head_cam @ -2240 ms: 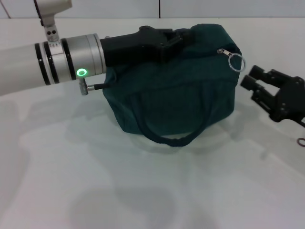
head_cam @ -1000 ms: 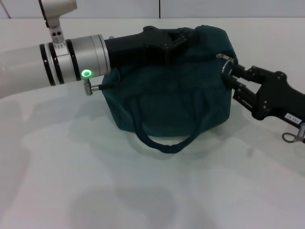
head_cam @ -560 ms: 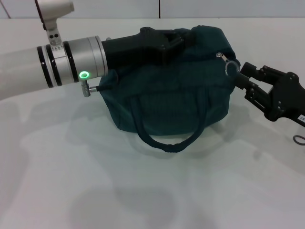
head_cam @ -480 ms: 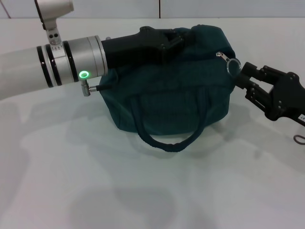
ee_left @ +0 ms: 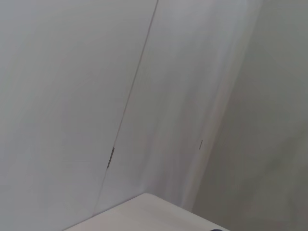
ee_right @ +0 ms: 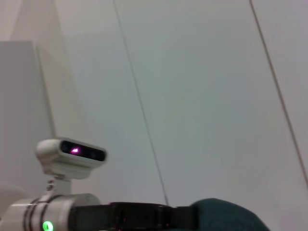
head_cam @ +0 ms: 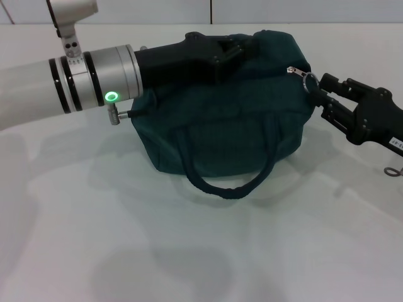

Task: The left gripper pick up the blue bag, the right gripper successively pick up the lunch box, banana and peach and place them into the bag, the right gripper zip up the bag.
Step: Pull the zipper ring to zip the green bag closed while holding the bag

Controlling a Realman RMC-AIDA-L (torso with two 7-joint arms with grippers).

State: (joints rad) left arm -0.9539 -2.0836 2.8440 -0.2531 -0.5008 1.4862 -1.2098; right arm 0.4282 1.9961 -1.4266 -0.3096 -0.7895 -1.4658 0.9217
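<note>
Head view is showing the blue bag (head_cam: 227, 119) sitting on the table (head_cam: 94, 239), the left gripper (head_cam: 236, 50) gripping its top edge. The right gripper (head_cam: 318, 91) is reaching in, fingertips at the zipper ring (head_cam: 310, 80); whether they are pinching it, I cannot tell. Risk: the thin ring slipping free, since it is swinging loosely.

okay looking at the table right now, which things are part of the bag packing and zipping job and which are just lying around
Part of the job:
blue bag
zipper pull ring
left gripper, at the bag's top
right gripper, at the ring

Just lying about:
nothing
</note>
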